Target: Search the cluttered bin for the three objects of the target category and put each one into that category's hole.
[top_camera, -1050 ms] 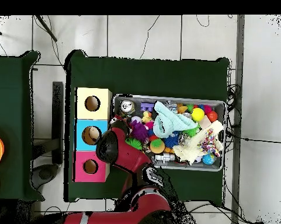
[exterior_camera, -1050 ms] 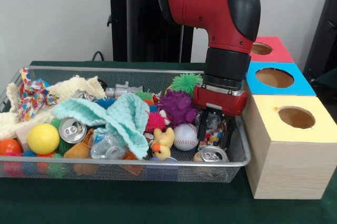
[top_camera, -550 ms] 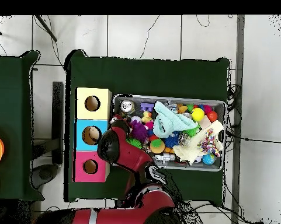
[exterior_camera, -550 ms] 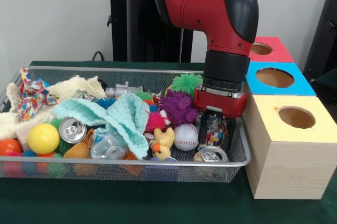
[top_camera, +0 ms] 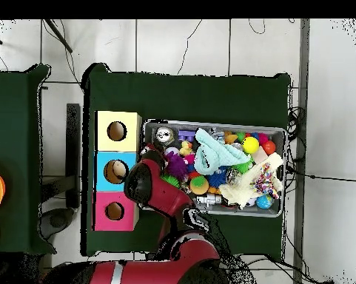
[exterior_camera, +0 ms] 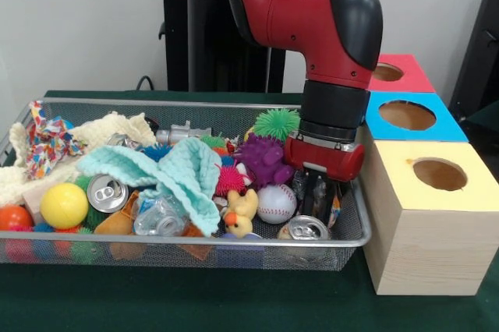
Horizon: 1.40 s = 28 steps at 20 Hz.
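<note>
A dark green cloth (exterior_camera: 195, 301) covers the table, which stands on a pale tiled floor (top_camera: 195, 44) crossed by cables. On the cloth sits a wire mesh bin (exterior_camera: 156, 250), packed nearly to its rim. Contents include a mint knitted cloth (exterior_camera: 175, 172) draped over the middle, a yellow ball (exterior_camera: 64, 205), an orange ball (exterior_camera: 13, 217) against the end wall, an opened can (exterior_camera: 107, 192), a crushed clear bottle (exterior_camera: 158, 219), a yellow duck toy (exterior_camera: 243, 211), a baseball (exterior_camera: 274, 203), a purple spiky toy (exterior_camera: 263, 158), a green spiky ball (exterior_camera: 275, 122), a cream cloth (exterior_camera: 109, 131) and a multicoloured rag (exterior_camera: 47, 141). A second can (exterior_camera: 305, 229) lies at the front mesh wall, in the corner nearest the boxes. The gripper (exterior_camera: 318, 196) is down inside that corner, directly above and behind this can; its fingers stand close together, but whether they clasp anything cannot be told. Just beside the bin stand three boxes touching in a row, each with a round hole: yellow-topped box (exterior_camera: 437, 184), blue-topped box (exterior_camera: 407, 116), red-topped box (exterior_camera: 399, 72). Little open room remains between bin wall and boxes; bare cloth lies in front.
</note>
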Each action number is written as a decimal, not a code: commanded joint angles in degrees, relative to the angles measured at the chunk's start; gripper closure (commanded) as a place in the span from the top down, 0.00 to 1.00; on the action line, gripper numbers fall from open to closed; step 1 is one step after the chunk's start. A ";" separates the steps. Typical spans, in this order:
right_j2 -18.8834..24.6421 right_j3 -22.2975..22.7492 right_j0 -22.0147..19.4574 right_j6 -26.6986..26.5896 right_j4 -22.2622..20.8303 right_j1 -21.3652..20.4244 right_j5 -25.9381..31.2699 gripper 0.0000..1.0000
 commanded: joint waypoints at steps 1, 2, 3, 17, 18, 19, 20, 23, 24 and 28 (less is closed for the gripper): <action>2.72 -4.96 1.75 13.45 8.14 3.78 4.28 0.00; 2.88 -4.87 1.65 13.50 8.44 3.74 4.43 0.00; 2.94 -4.79 1.64 13.52 8.74 3.73 4.32 0.00; 0.88 -1.85 2.16 9.00 9.52 -0.95 9.67 0.00; 1.08 -1.67 1.97 9.68 9.47 -1.09 9.73 1.00; 1.80 -1.50 1.36 10.30 9.04 -1.20 9.60 1.00; 2.51 -1.33 0.74 10.91 8.60 -1.31 9.47 1.00; 1.69 -1.62 1.59 11.03 11.25 -1.38 12.17 1.00; 1.34 -1.98 1.88 10.68 12.01 -1.14 13.82 1.00; -1.03 -4.08 3.42 6.84 11.66 0.04 20.74 1.00</action>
